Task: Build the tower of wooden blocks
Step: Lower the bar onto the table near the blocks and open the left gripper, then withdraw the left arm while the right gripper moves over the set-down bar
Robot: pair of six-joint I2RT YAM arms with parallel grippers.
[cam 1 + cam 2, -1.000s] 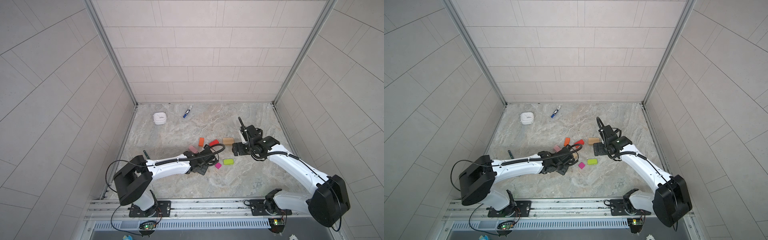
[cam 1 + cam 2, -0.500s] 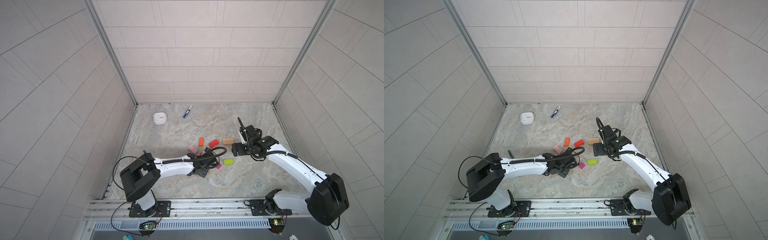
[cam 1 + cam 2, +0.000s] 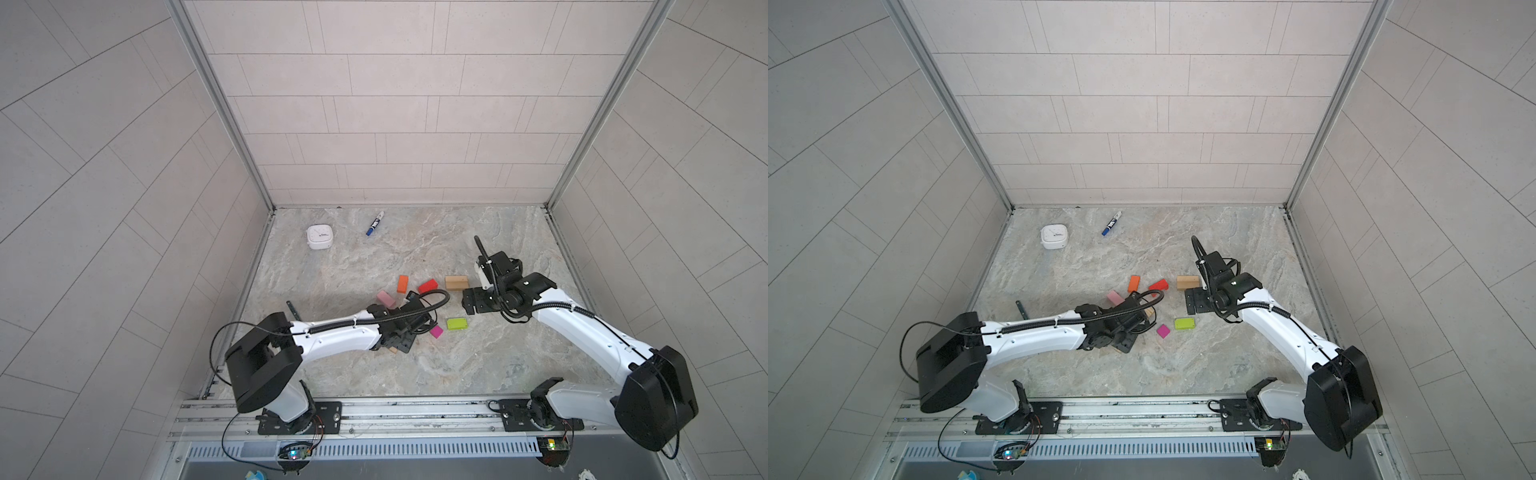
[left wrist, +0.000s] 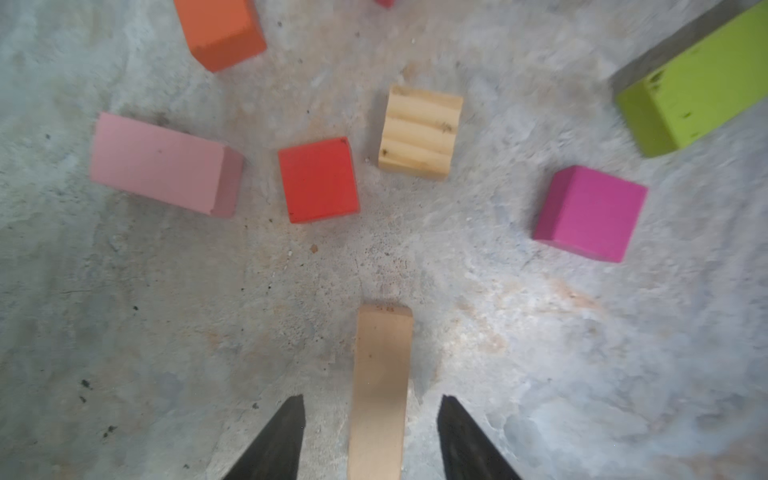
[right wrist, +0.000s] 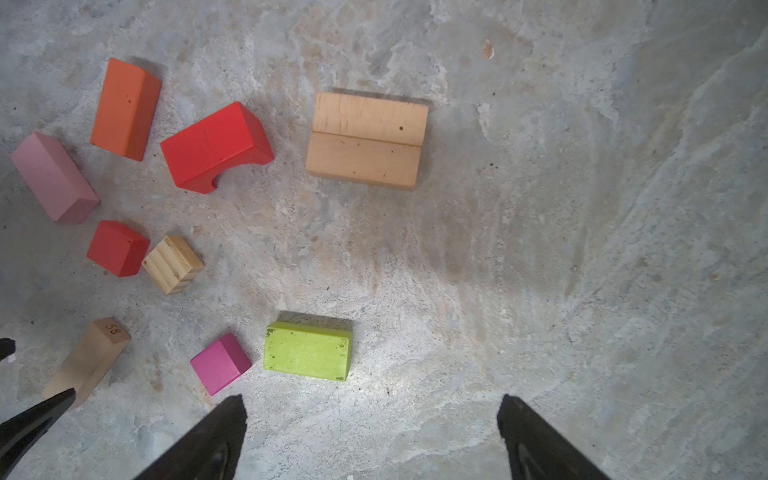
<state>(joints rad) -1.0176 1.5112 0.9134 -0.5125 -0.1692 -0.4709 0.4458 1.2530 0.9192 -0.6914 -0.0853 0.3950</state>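
My grey marbled tabletop (image 3: 478,365) carries scattered wooden blocks: orange bar (image 5: 126,109), red arch (image 5: 214,145), pink bar (image 5: 54,178), red cube (image 5: 117,248), tan cube (image 5: 173,264), magenta cube (image 5: 220,363), lime bar (image 5: 307,351), two tan bars (image 5: 365,160) touching side by side, another tan bar (image 5: 89,361); farther back, white square timer (image 3: 320,237), blue-capped marker pen (image 3: 374,223).

Lab robot cell, not a home: tile-print wall panels (image 3: 374,104) in aluminium posts (image 3: 222,104), stone-look tabletop (image 3: 457,365), left arm (image 3: 332,338) and right arm (image 3: 582,328) bolted to a slotted rail (image 3: 415,411), bare circuit boards (image 3: 552,445) up front.
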